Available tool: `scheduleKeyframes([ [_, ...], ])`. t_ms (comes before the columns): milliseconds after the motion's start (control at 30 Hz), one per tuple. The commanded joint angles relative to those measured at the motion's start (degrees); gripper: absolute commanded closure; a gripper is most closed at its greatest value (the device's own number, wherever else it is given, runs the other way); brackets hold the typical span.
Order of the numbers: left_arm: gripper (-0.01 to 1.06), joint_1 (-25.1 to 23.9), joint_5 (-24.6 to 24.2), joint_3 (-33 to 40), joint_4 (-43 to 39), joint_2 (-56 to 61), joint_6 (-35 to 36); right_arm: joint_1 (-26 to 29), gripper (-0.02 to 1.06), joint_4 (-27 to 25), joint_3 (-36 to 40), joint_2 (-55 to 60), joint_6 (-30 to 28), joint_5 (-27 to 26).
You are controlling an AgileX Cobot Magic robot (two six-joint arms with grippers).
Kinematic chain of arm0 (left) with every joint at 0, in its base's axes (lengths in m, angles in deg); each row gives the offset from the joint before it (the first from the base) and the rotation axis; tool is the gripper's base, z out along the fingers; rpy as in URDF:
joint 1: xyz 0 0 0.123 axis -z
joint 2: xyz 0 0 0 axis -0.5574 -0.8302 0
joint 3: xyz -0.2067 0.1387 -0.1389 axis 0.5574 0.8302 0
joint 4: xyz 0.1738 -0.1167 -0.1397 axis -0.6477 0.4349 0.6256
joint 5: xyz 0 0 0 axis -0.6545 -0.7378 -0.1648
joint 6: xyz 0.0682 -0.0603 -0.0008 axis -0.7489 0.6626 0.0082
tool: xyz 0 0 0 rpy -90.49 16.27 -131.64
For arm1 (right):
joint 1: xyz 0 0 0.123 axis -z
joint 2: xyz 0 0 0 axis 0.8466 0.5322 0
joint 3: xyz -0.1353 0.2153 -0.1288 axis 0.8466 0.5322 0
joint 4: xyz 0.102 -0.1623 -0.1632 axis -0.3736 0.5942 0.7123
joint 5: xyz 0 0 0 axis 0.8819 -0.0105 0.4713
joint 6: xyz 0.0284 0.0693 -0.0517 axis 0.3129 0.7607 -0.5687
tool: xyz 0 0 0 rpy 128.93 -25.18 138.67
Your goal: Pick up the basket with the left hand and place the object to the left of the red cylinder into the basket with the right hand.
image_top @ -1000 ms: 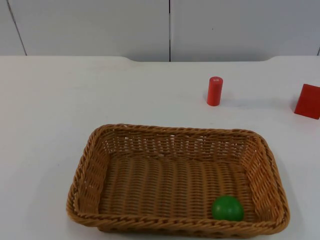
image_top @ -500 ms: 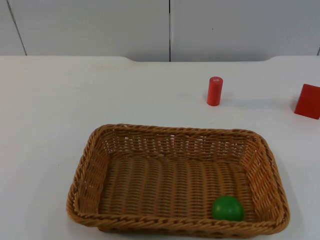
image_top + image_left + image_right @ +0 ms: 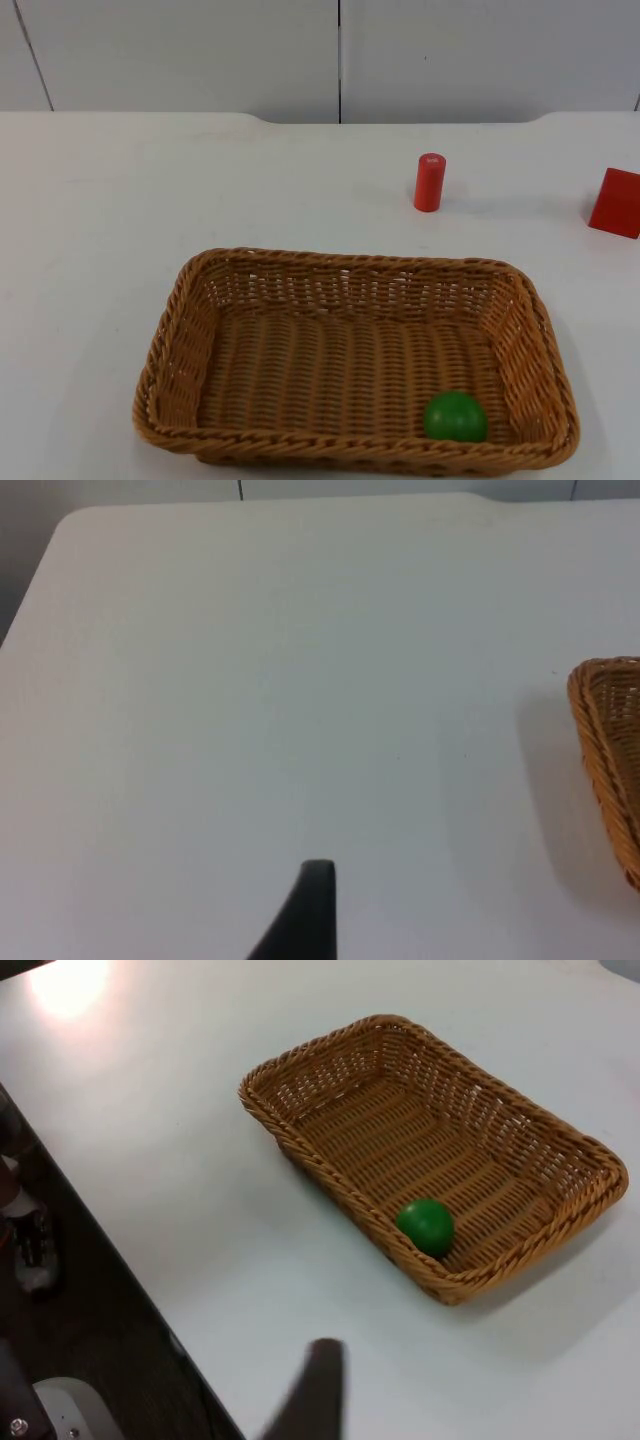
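Here the wicker basket [image 3: 355, 362] sits flat on the white table [image 3: 120, 220], near the front edge, with nothing gripping it. A green ball [image 3: 455, 416] lies inside it, down in the near right corner, touching the woven floor and close against the front wall. In the right wrist view the same ball [image 3: 425, 1225] rests in the basket [image 3: 430, 1150], near the wall at one end.

Further back on the table a red cylinder [image 3: 429, 182] stands upright, well apart from the basket. Off to its right, at the table's edge of view, is a red block [image 3: 615, 202], also apart from everything else. Behind them the grey partition wall [image 3: 200, 55] closes off the table.

The left gripper [image 3: 305, 920] hangs over bare table, with the basket's rim [image 3: 605, 750] off to one side and not touching it; I cannot tell how its claw is set. The right gripper [image 3: 315, 1390] hovers above the table near the table's edge, beside the basket and clear of it, and its claw I cannot make out either.
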Motion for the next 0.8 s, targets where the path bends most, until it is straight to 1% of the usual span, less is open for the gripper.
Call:
scheduleKeyframes([
  [0, 0.12, -0.1, 0.6, 0.3, 1.2, 0.2, -0.9, 0.1, 0.12, -0.1, 0.2, -0.2, -0.5, -0.6],
  [33, 0.06, -0.1, 0.6, 0.3, 1.5, 0.2, -1.2, 0.1, 0.04, -0.1, 0.2, -0.2, -0.5, -0.6],
  [67, 0.0, -0.1, 0.6, 0.3, 1.5, 0.2, -1.2, 0.1, -0.01, -0.1, 0.2, -0.2, -0.5, -0.6],
  [533, 0.0, -0.1, 0.6, 0.3, 1.5, 0.2, -1.2, 0.6, -0.01, -0.1, 0.1, -0.2, -0.5, -0.7],
  [600, 0.0, -0.1, 0.7, 0.3, 1.5, 0.2, -1.2, 2.5, -0.01, -0.2, 0.1, -0.2, -0.5, -0.7],
  [633, 0.0, -0.1, 0.7, 0.3, 1.5, 0.2, -1.2, 2.5, -0.01, -0.2, 0.1, -0.2, -0.5, -0.7],
  [700, 0.0, -0.1, 0.7, 0.3, 1.5, 0.2, -1.2, 4.7, -0.01, -0.2, 0.1, -0.2, -0.5, -0.7],
  [767, 0.0, -0.1, 0.7, 0.3, 1.5, 0.2, -1.2, 8.8, -0.01, -0.2, 0.1, -0.2, -0.5, -0.7],
])
